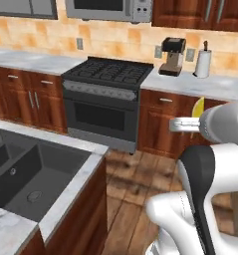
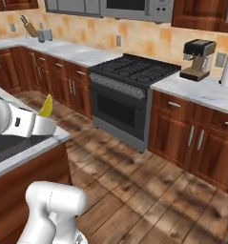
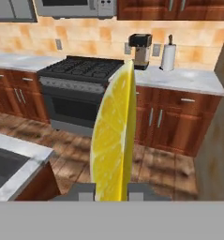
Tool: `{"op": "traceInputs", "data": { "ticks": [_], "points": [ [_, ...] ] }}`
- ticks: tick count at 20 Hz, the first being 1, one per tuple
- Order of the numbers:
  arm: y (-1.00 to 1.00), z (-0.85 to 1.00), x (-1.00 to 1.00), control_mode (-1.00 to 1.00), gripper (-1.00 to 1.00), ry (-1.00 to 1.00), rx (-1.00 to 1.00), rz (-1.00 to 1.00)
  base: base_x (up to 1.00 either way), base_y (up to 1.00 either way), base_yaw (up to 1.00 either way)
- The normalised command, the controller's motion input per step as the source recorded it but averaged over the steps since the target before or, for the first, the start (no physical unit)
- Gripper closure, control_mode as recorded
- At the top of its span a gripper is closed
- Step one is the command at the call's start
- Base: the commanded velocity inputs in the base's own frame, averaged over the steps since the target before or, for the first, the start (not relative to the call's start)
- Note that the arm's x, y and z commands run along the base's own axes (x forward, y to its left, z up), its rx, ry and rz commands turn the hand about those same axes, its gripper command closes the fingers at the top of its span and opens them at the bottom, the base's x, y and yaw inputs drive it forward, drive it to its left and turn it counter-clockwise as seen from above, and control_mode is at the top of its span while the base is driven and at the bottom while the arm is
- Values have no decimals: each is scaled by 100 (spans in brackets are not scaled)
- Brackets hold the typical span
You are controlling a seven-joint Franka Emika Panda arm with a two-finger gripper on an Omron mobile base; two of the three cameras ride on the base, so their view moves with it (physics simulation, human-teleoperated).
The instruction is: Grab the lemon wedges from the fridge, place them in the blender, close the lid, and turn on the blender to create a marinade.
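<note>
From my station the kitchen looked evenly and softly lit, with no single lamp I could place. The wooden floor [image 2: 149,190] showed dappled darker patches. Shadows under the tabletop [image 1: 51,62] edges were faint. No glare anywhere. All three feeds were coarse and slightly soft; the lemon wedge [image 3: 114,140] up close looked blocky, its edges smeared.

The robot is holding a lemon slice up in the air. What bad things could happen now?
1. The gripper pinches only the bottom tip of the lemon wedge, which stands tall above it. It might wobble loose and drop on the wood floor.
2. The arm is carrying it close past the sink counter. A bump against that edge could knock the wedge out.
</note>
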Motion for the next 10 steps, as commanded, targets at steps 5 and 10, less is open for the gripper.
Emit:
{"op": "traceInputs", "data": {
  "ticks": [5,10],
  "points": [
    [0,0,0,100,100,0,0,0,100,-68,41],
    [0,0,0,100,100,0,0,0,100,-69,41]
  ]
}}
